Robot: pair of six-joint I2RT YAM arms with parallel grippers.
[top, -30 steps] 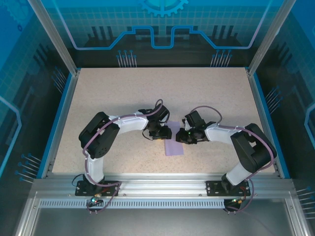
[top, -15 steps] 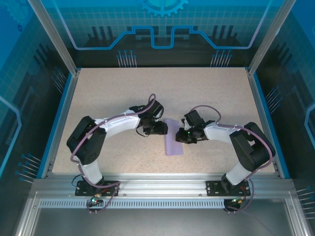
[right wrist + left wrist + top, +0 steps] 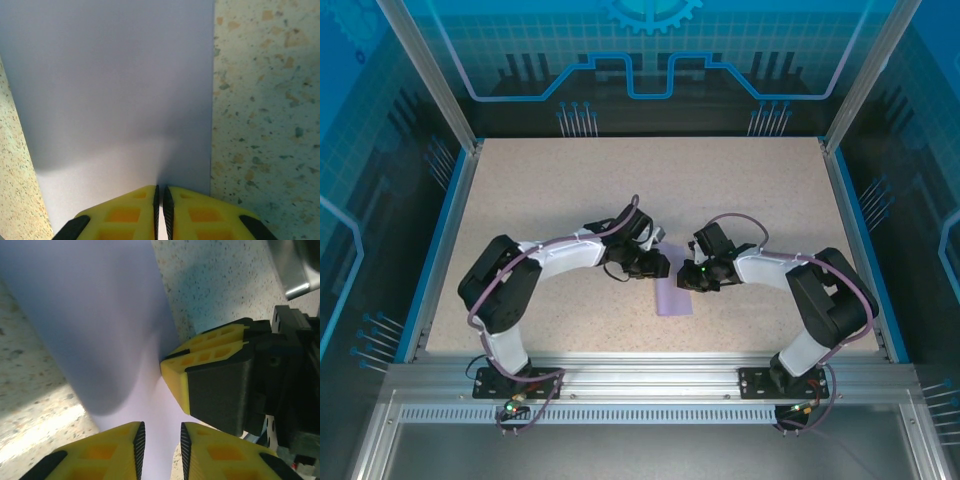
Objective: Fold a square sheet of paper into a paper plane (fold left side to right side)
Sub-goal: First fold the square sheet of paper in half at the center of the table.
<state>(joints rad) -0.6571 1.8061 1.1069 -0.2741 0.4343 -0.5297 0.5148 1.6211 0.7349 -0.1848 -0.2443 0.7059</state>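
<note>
The paper seemed folded once, crease unpressed, plane folds remaining; right pincer pressed down near its edge, slightly open, left pincer stood narrowly parted.

Tabletop: beige speckled stone-look surface, matt, edged left and right by a blue border strip and closed at the near side by a slotted aluminium rail. Aluminium corner posts rise slanting at far left and far right, beside translucent blue side panels printed with a fine grid. Back wall is dark, carrying a bright blue circuit-line graphic and part of a gear emblem at top centre; lighting even, shadows soft.
</note>
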